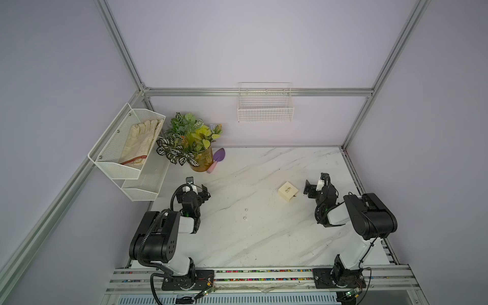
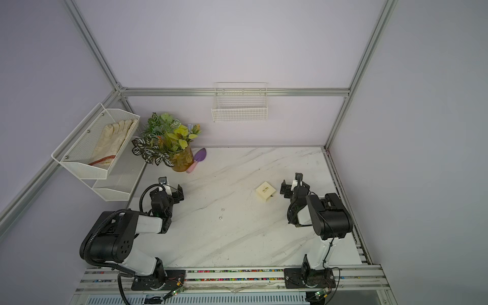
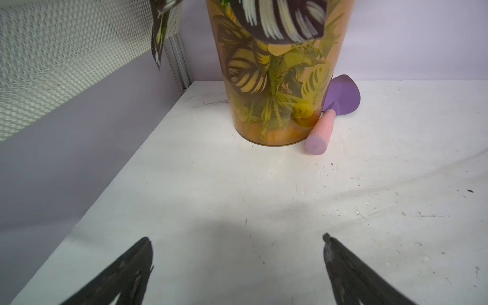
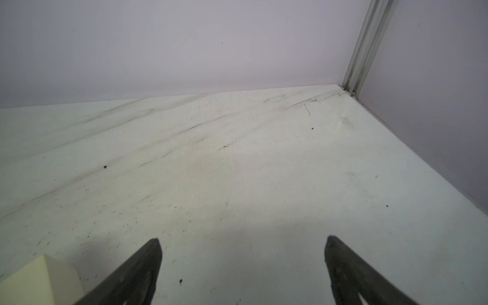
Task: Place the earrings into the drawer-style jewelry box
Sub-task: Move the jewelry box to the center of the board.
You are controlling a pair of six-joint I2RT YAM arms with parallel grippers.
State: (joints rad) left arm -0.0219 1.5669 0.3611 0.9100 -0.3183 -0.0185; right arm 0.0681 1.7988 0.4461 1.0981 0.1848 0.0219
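I have the left gripper [image 3: 237, 239] low over the surface, jaws spread wide and empty. The right gripper [image 4: 243, 240] matches it.

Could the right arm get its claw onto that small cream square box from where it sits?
Probably yes. The small cream square box sits just beside the open right claw on the white marble-patterned tabletop, with nothing standing between them.
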